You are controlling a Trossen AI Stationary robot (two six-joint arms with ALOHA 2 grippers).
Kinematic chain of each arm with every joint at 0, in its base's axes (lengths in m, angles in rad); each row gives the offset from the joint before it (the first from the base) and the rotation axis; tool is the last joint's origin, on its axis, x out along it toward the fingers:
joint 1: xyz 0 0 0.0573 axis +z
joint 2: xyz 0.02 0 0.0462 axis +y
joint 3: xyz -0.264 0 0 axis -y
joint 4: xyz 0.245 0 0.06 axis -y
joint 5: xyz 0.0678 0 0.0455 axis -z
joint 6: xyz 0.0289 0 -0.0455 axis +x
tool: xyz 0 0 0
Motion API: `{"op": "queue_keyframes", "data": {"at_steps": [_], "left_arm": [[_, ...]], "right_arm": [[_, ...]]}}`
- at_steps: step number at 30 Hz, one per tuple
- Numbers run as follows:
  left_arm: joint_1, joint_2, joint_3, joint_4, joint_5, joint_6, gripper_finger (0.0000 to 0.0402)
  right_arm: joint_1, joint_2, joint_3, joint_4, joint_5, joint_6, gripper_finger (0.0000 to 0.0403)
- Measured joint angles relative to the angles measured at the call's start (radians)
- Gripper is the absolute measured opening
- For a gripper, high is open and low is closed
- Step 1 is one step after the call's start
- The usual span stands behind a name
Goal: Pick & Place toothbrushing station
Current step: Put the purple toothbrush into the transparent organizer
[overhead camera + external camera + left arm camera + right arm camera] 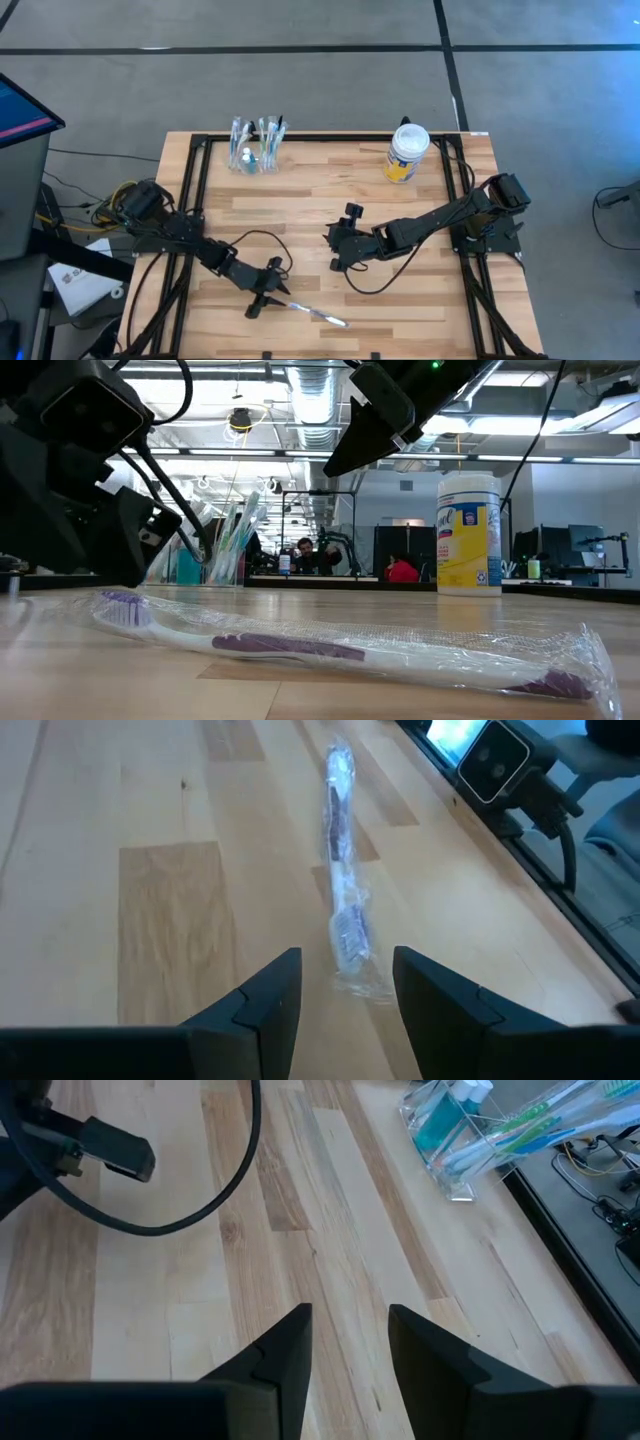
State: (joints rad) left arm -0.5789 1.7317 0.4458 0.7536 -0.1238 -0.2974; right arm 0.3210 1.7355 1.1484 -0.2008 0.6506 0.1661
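Observation:
A white and purple toothbrush in a clear wrapper (316,314) lies flat on the wooden table near its front edge; it also shows in the low view (330,650) and the left wrist view (341,850). My left gripper (345,988) is open, low over the table at the toothbrush's brush-head end (350,935). Its fingers stand on either side of the wrapper's tip without touching it. The clear cup with toothbrushes and a teal tube (255,146) stands at the far left edge and shows in the right wrist view (480,1135). My right gripper (348,1342) is open and empty over the table's middle (336,250).
A white-lidded jar with a yellow label (406,153) stands at the far right of the table (468,532). Black cables (190,1190) loop over the table between the arms. A black frame (190,190) runs along the left and right sides.

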Motion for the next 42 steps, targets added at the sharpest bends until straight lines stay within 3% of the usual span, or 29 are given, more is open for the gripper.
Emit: {"op": "queue_keyframes", "data": {"at_steps": [12, 23, 35, 42], "left_arm": [[-0.022, 0.0, 0.0, 0.0, -0.003, -0.022, 0.0154], [-0.038, 0.0, 0.0, -0.007, -0.072, -0.016, 0.0154], [-0.037, 0.128, 0.071, 0.005, -0.056, -0.021, 0.0154], [-0.037, 0.135, 0.08, 0.007, -0.047, -0.017, 0.0154]], "right_arm": [[0.0, 0.0, 0.0, 0.0, 0.0, 0.0, 0.0124], [0.0, 0.0, 0.0, 0.0, 0.0, 0.001, 0.0124], [0.0, 0.0, 0.0, 0.002, 0.0, 0.0, 0.0124], [0.0, 0.0, 0.0, 0.0, 0.0, 0.001, 0.0124]]}}
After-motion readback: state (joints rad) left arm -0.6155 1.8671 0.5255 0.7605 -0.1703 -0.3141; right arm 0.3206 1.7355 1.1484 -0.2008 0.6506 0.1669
